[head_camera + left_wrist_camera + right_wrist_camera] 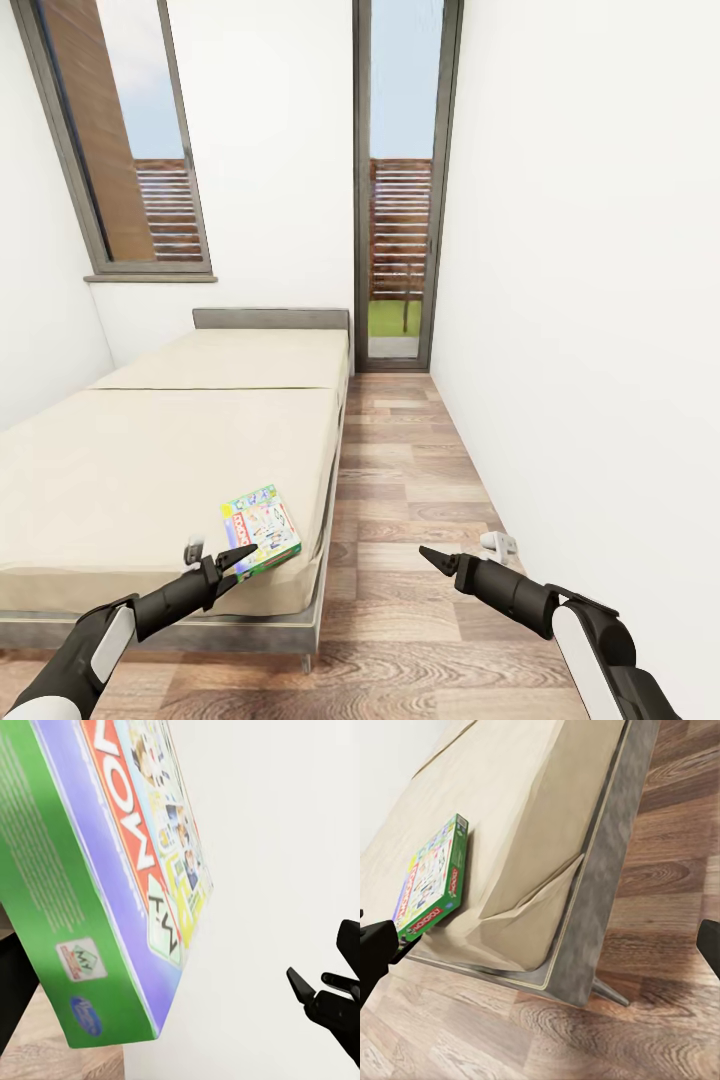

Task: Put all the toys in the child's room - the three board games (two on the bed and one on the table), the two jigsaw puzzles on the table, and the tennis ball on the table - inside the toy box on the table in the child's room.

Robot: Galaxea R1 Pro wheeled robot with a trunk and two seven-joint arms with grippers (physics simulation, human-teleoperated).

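L arm reaches fwd from the near left, black forearm, white upper sleeve. L gripper (232,562) has its fingers spread apart, nothing clamped betw them; two dark fingertips show in the wrist cam. R arm comes in from the near right, angled fwd and inward. R gripper (432,556) points left-fwd; can't tell how its fingers stand.

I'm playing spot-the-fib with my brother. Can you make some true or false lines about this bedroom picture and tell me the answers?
1. A colourful board game lies on the bed. True.
2. The game sits in the middle of the bed. False: it is near the corner closest to the robot.
3. The floor is wood planks. True.
4. The right end effector holds a ball. False: it holds nothing and hangs over the floor.
5. The left end effector is close to the game. True.
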